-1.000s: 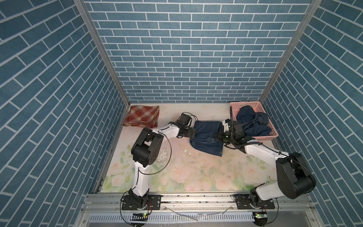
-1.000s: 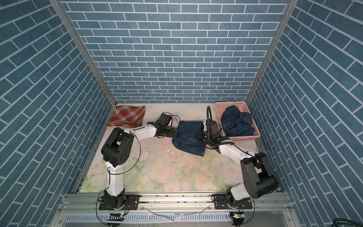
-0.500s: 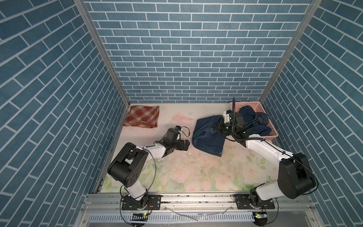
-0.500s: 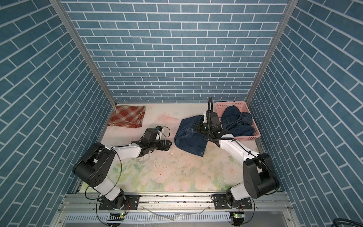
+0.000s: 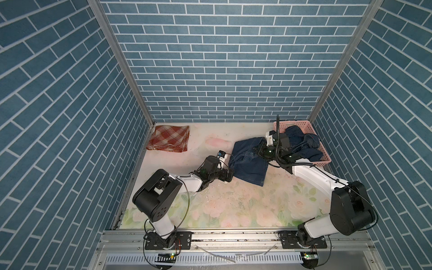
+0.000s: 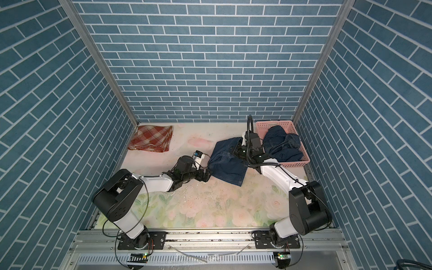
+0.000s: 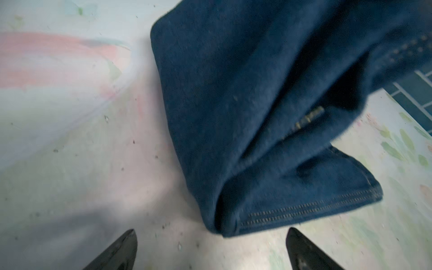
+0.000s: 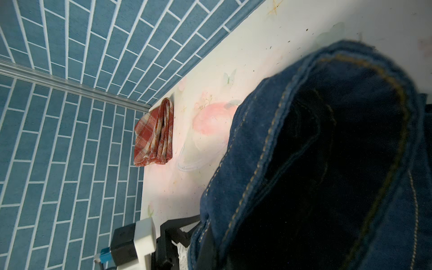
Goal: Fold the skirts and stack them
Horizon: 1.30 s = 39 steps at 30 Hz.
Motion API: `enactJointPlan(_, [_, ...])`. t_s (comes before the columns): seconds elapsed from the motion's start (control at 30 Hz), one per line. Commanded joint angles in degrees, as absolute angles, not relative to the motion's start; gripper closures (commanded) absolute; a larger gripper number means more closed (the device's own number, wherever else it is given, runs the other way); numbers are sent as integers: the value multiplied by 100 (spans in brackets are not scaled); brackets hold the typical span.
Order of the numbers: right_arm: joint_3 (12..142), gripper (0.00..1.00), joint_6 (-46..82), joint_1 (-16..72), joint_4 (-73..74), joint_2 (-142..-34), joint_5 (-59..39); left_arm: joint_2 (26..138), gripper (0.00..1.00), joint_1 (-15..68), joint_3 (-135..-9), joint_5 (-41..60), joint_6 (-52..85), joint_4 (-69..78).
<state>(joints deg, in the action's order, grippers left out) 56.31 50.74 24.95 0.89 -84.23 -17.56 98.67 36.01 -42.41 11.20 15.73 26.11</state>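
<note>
One crumpled denim skirt (image 5: 301,143) inside pink basket (image 5: 301,123)

The left arm (image 5: 189,183) and the right arm (image 5: 313,174) are white with big round black joints. Black cables (image 5: 277,131) loop along them. Their base plates (image 5: 184,244) are black.

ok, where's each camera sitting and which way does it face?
Top views: high at the front, looking down over the table; left arm and right arm show whole, plus plaid skirt, pink basket, denim skirt held by the shut right tool.
Left wrist: on the left arm, facing the denim skirt's hem; tips of the open left tool show.
Right wrist: on the right arm, looking past the held waistband toward the plaid skirt; own tool hidden, left arm's wrist camera shows.
Shared: both wrist views see the denim skirt.
</note>
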Motion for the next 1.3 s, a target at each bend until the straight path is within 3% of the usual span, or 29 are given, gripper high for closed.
enactJointPlan(0.0, [5818, 100, 5151, 2452, 99, -8150, -1687, 10252, 0, 3639, -4642, 739, 1638, 2539])
enactJointPlan(0.37, [5468, 100, 5058, 2397, -22, -7801, -1608, 10483, 9, 3639, -4863, -463, 2143, 1636])
enactJointPlan(0.63, [5142, 100, 5121, 2399, 73, -7734, -1549, 10621, 20, 3643, -4803, -463, 2676, 1689])
enactJointPlan(0.97, [4461, 100, 5794, 2674, 753, -7732, -1152, 10588, 46, 3639, -4773, -235, 2887, 1902])
enactJointPlan(1.27, [3657, 100, 6581, 3059, 1480, -7603, -321, 10617, 47, 3643, -4771, -132, 3090, 2031])
